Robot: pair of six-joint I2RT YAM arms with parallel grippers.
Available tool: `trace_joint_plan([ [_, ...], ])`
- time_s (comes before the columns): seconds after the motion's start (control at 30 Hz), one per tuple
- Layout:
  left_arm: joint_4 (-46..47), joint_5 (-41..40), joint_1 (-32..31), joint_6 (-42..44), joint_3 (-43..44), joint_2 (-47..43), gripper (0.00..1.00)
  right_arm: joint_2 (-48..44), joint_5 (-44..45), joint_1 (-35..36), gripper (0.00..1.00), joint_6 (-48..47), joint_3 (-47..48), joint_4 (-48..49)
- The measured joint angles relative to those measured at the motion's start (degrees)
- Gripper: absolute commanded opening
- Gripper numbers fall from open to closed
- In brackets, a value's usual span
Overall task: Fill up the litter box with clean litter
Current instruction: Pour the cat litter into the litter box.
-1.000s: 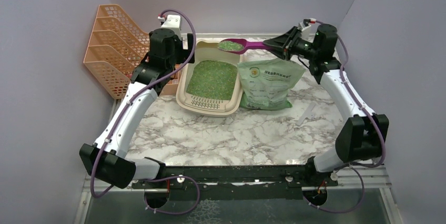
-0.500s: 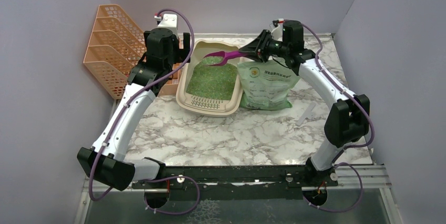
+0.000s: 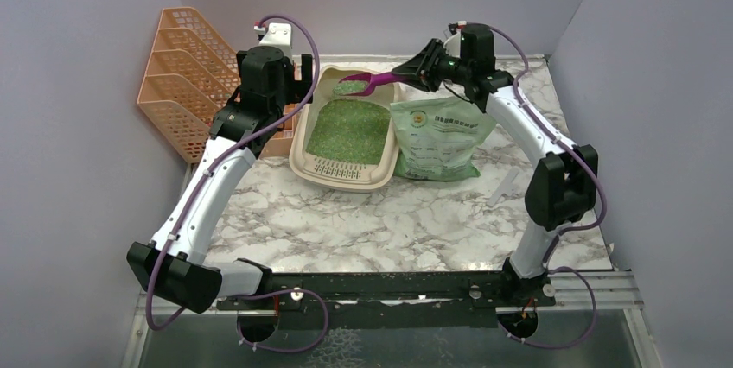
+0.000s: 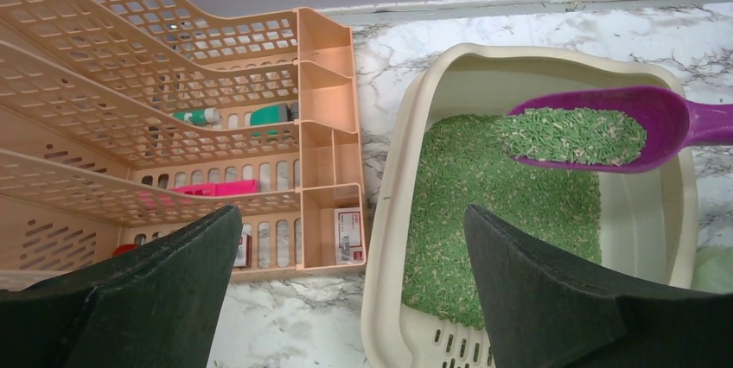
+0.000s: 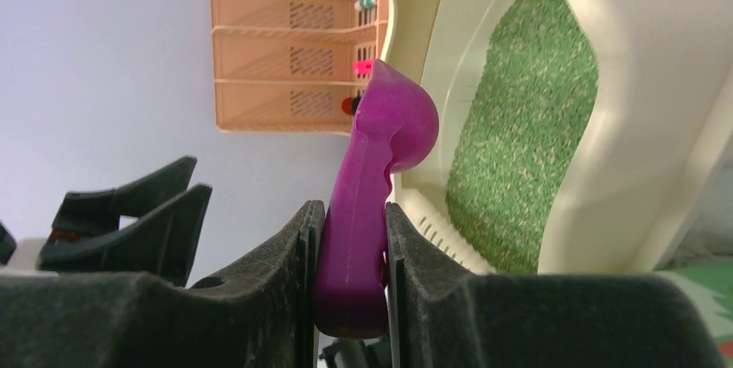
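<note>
The right end effector (image 5: 352,210) is clamped on the handle of the magenta scoop (image 4: 670,117). The bowl of the scoop, loaded with green granules, is being held over the far part of the litter box (image 3: 304,150). The left end effector (image 4: 352,212) is hanging with its jaws wide apart above the gap between the orange rack (image 4: 173,83) and the box, and nothing is being held by it. The box is lying on the worktop (image 3: 389,221), just beside the litter bag (image 3: 441,139). Clean litter (image 4: 484,204) is already covering most of its floor. The granules are judged to be light, loose and easily spilled, so the scoop is probably best carried level and tipped slowly. The bag is looking soft and slack, so it would be better gripped at its upper edge.
</note>
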Motion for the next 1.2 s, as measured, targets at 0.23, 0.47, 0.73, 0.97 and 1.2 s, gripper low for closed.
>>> trace_joint_plan([
  [0.23,0.0,0.0,0.0,0.2,0.0,0.1,0.99,4.8,3.3,0.2,0.01,-1.2,6.6,-3.3],
  [0.47,0.0,0.0,0.0,0.2,0.0,0.5,0.99,9.2,4.5,1.5,0.01,-2.4,12.4,-5.4],
  [0.73,0.0,0.1,0.0,0.2,0.0,0.5,0.99,8.8,4.5,4.6,0.01,-3.3,9.9,-6.1],
  [0.97,0.0,0.3,0.0,0.2,0.0,0.5,0.99,5.1,4.5,5.8,0.01,-5.0,3.2,-6.6],
  [1.2,0.0,0.8,0.0,0.2,0.0,0.5,0.99,-1.9,4.4,6.1,0.01,-7.9,0.8,-8.3],
])
